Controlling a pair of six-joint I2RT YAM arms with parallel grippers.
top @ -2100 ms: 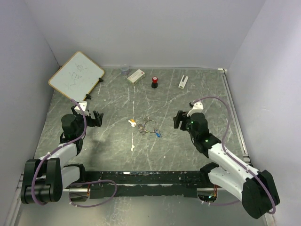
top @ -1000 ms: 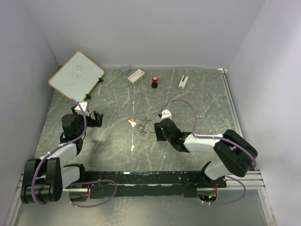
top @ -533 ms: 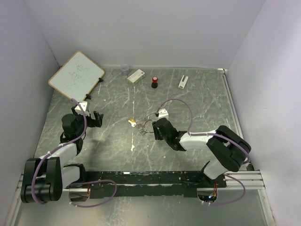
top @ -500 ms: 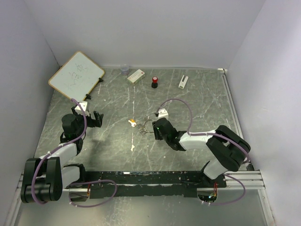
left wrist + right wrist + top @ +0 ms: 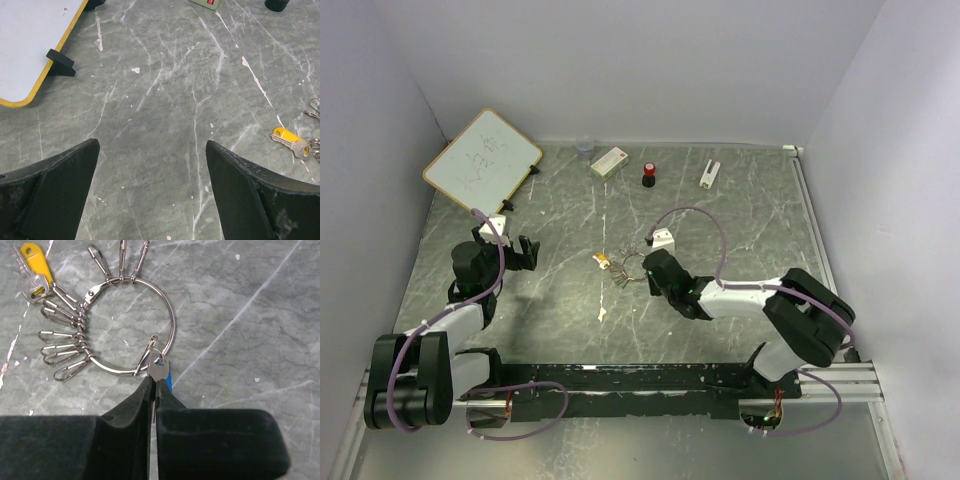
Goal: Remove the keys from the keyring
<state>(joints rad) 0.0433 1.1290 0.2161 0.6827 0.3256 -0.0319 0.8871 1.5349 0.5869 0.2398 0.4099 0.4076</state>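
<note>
Barely see blue tag, tucked behind silvery key. Count one keyring on bench, two keys including yellow-tagged key. Find right hand pinching silvery key, left hand spread wide, well apart.

grey-green marbled table. keyring lies flat just ahead of the right fingers, one key at their tips and the yellow-tagged key far left. whiteboard ahead-left of the left fingers; red-capped bottle and white box well beyond.

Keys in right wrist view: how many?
2: yellow-tagged key top left, clipped to the keyring; blue-tagged key at its lower edge, pinched by the right gripper. More may be hidden.
</note>
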